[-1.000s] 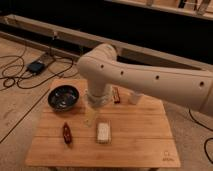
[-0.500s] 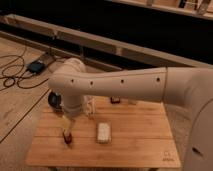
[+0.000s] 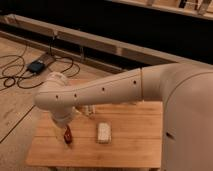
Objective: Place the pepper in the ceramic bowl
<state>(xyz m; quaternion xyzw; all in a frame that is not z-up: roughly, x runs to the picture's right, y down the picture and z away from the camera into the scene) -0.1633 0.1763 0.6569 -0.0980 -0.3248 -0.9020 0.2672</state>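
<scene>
From where I am standing, the big white arm (image 3: 115, 87) is reaching across the wooden table (image 3: 137, 137) from the right and bending down sharply at its rounded wrist, so that the gripper (image 3: 65, 125) is hanging nose-down over the table's left side. It is sitting directly above the pepper (image 3: 68, 136), very close to it. I cannot make out whether anything is touching yet.

The pepper is lying flat on the boards near the left edge, roughly midway between the back and front edges, with its length running front to back. The pincer is spread wide and gripping nothing. That fits a top-down approach, with the fingers being brought in to straddle the slim chili across its narrow width, since that is the easiest way to take something this thin and glossy.

A white block (image 3: 104, 132) is resting to the pepper's right, apart from it and, I am guessing, clear of the fingers' path.

The ceramic bowl is not showing. The bulky wrist is covering the back-left part of the table, and the bowl may be sitting behind it. I am judging the pick as not yet made, with the closing, lifting and carrying to the bowl all remaining.
</scene>
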